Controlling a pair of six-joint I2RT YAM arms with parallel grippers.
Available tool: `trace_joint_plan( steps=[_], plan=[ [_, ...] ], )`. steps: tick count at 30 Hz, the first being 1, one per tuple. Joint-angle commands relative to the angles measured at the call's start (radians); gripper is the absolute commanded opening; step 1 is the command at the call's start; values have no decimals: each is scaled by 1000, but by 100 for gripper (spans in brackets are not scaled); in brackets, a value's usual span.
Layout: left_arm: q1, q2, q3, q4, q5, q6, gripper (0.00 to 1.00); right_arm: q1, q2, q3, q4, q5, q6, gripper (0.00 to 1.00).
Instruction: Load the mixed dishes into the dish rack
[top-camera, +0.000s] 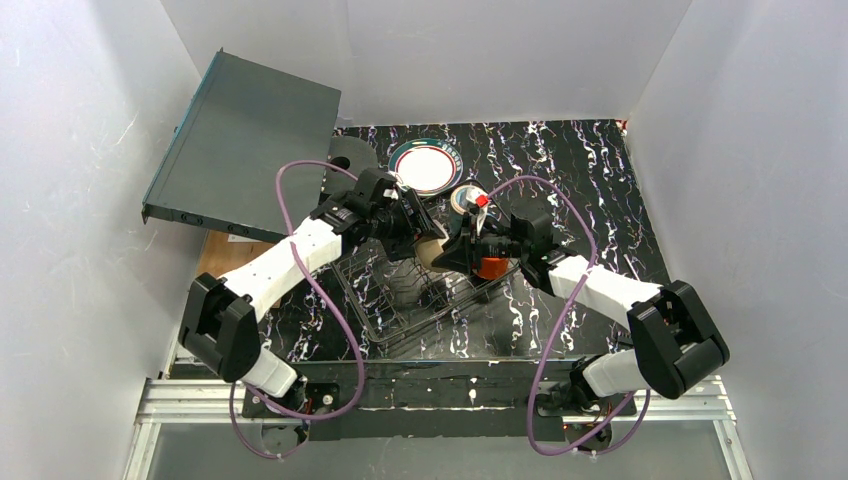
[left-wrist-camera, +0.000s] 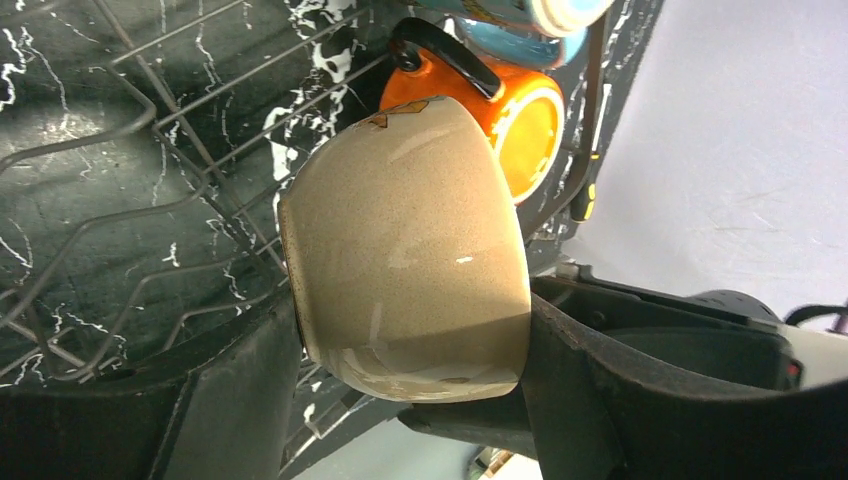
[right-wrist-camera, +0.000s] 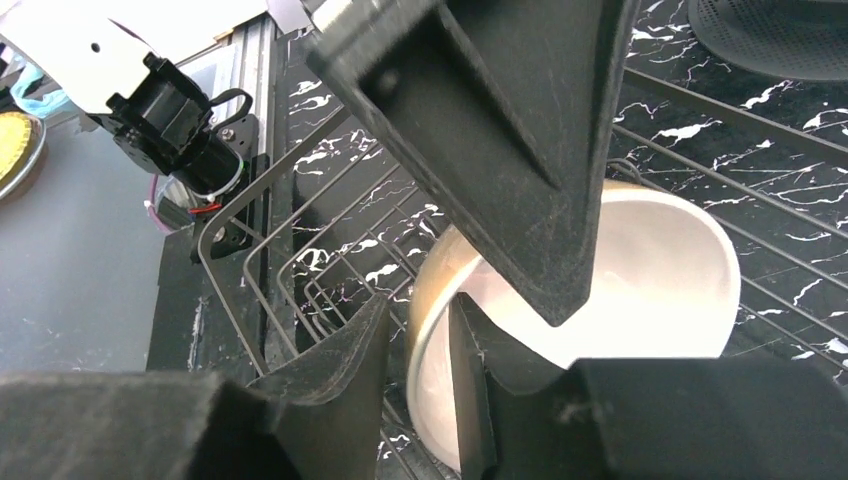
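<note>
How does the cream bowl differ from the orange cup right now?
The cream bowl is pale and speckled; the orange cup is bright orange. The orange cup has a black handle; the cream bowl has none. The left claw grips the cream bowl; nothing grips the orange cup. Both are glossy.

**Count of things on the desk (top-camera: 585, 170), seen from the near edge.**

- Dish rack (top-camera: 395, 312): one, of wire, at the middle of the near edge.
- Plates: one in sight, a white plate (top-camera: 425, 167) with a green-and-red rim, at the far edge.
- Bowls: one cream bowl (top-camera: 432, 250), over the rack.
- Cups: one small orange cup (top-camera: 492, 266), just beside the bowl.
- Mugs: two blue mugs (top-camera: 462, 200), between plate and cup.
- Black disc (top-camera: 350, 158): one, near the far left corner.
- Flat grey-black box (top-camera: 245, 135): one, at that same corner.
- Arms: two, the left arm (top-camera: 300, 255) and the right arm (top-camera: 600, 285).
- Purple cables (top-camera: 285, 200): two, one per arm.
</note>
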Motion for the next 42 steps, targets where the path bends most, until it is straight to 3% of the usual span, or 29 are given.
trace_joint_plan(
  steps=[1, 5, 6, 8, 9, 10, 11, 13, 15, 21, 33, 42],
  plan=[
    [-5, 18, 62, -25, -11, 56, 0, -3, 1, 22, 67, 27, -14, 40],
    [-7, 37, 80, -33, -31, 97, 0, -3, -4, 14, 58, 65, -15, 48],
    [-11, 52, 103, -51, -55, 141, 0, -3, -47, -3, 15, 126, -4, 58],
    [-37, 81, 142, -78, -94, 223, 0, -4, -167, -19, -127, 261, -17, 66],
    [-49, 98, 164, -91, -125, 251, 0, -4, -212, -19, -190, 360, -21, 77],
    [-65, 114, 188, -111, -149, 285, 0, -4, -257, -17, -263, 437, -24, 80],
    [-98, 154, 248, -181, -242, 364, 0, -6, -353, -22, -393, 632, -32, 87],
    [-134, 204, 319, -244, -348, 457, 0, -19, -504, -65, -480, 875, -25, 93],
    [-167, 252, 383, -301, -455, 555, 0, -39, -667, -116, -515, 984, -26, 98],
    [-211, 324, 459, -333, -616, 716, 0, -74, -765, -165, -562, 1005, -13, 98],
    [-313, 481, 579, -326, -861, 959, 0, -107, -812, -172, -590, 1023, -14, 98],
    [-367, 559, 571, -303, -972, 1030, 0, -126, -838, -179, -596, 1018, -15, 98]
  ],
)
